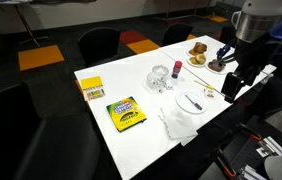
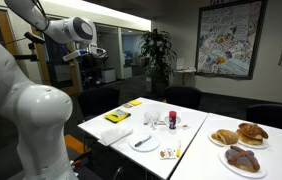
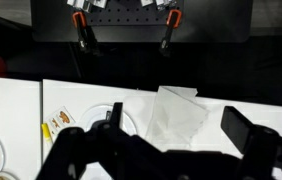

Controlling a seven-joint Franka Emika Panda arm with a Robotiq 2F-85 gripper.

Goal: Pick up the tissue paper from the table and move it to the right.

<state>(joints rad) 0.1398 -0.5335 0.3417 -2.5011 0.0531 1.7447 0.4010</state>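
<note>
The tissue paper (image 1: 178, 125) is a white, slightly crumpled sheet lying flat near the edge of the white table (image 1: 101, 72). It also shows in an exterior view (image 2: 115, 136) and in the wrist view (image 3: 177, 113). My gripper (image 3: 176, 130) is open and empty. It hangs above the table, and in the wrist view the tissue shows between its two black fingers, well below them. The gripper also shows in both exterior views (image 1: 234, 82) (image 2: 93, 70), off the table's side and apart from the tissue.
A round white plate with a utensil (image 1: 190, 101) lies right beside the tissue. A yellow crayon box (image 1: 127, 113), a small yellow box (image 1: 92, 89), a clear plastic item (image 1: 159, 77), a red-capped bottle (image 1: 177, 67) and pastry plates (image 1: 199, 48) stand on the table. Dark chairs surround it.
</note>
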